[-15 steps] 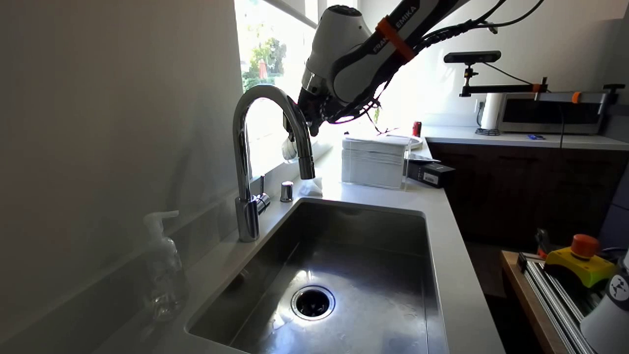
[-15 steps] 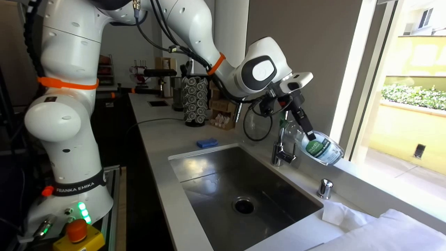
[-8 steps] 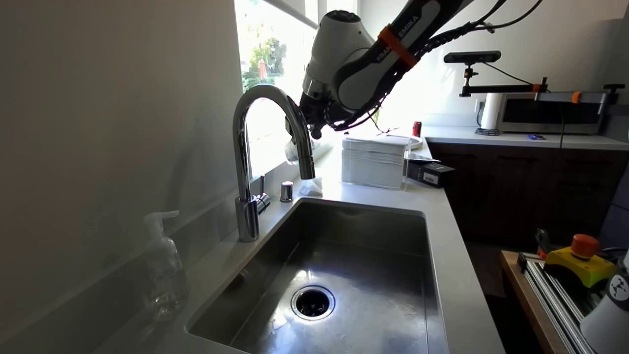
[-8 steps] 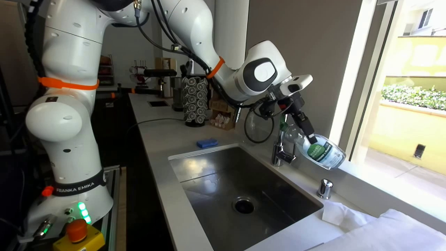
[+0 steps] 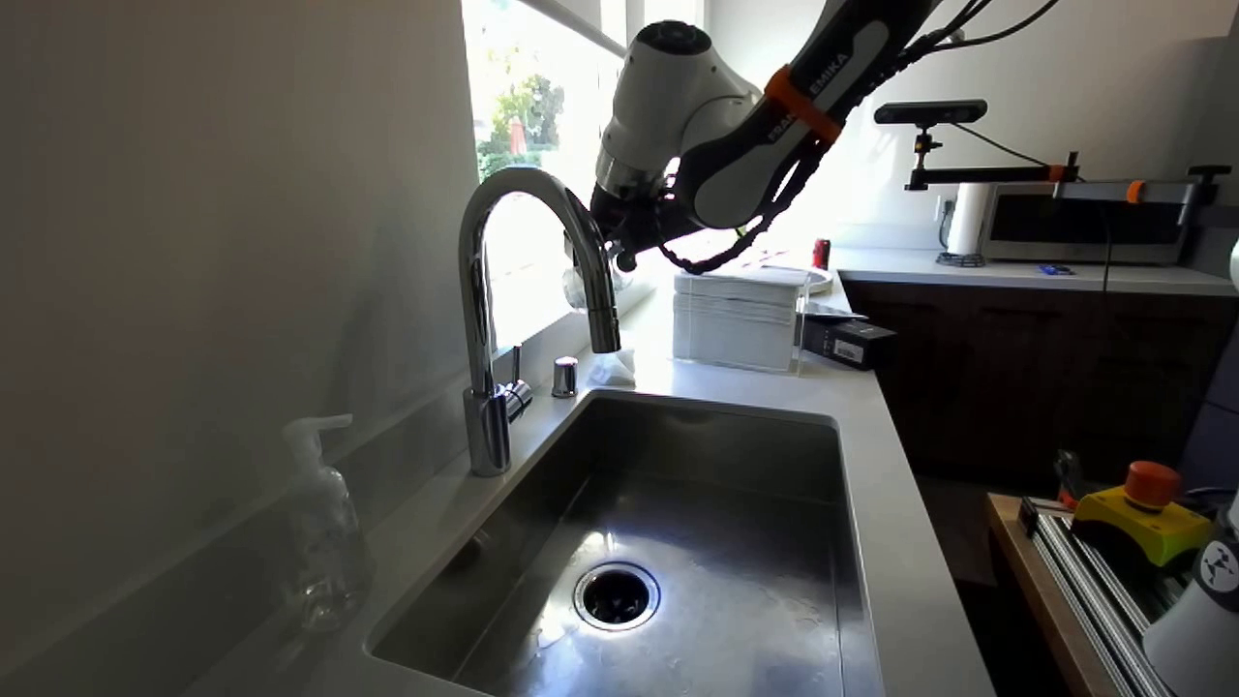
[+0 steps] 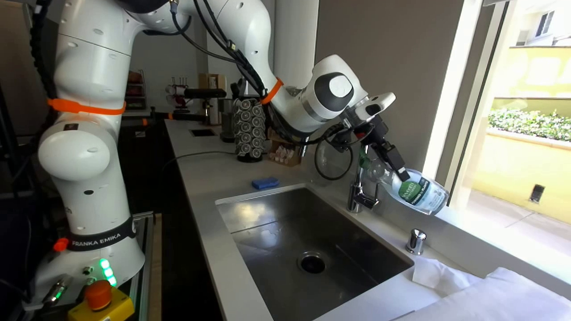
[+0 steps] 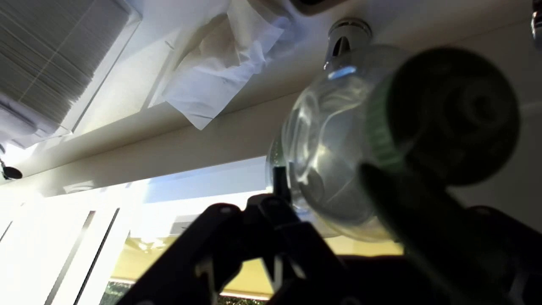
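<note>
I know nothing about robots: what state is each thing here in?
Green-capped bottle: tilted, gripped
Claw: closed on that bottle
Faucet: not visibly running
Drain: uncovered
Pump bottle: upright
White sheet: crumpled
Red can: upright
Base lights: glowing green
Red button: pressed or not, unclear

Both exterior views face the sink (image 5: 736, 542) from opposite ends.

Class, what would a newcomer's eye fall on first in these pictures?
Probably the big white jointed robot arm, arching over a pale counter. Its black gripper holds a tilted clear plastic bottle near the bright window. Next comes the rectangular steel sink set in that counter.
</note>
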{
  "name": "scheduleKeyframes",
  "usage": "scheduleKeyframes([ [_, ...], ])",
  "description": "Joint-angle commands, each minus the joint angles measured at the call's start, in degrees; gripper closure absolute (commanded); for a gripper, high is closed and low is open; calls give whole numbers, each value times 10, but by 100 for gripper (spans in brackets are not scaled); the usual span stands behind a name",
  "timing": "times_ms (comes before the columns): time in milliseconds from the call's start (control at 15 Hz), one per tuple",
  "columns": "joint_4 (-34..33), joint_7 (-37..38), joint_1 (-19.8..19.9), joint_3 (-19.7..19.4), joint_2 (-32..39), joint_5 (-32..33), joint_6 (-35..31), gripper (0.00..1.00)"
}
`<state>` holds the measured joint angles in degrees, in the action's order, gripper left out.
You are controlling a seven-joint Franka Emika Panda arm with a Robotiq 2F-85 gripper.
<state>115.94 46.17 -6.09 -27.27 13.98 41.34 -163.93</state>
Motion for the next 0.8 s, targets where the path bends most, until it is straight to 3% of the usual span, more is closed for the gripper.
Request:
scheduleKeyframes([
  [0, 3, 69, -26, -34, -7, 85, -46, 73],
  [733, -33, 279, -78, -114, -1, 298, -117, 73],
])
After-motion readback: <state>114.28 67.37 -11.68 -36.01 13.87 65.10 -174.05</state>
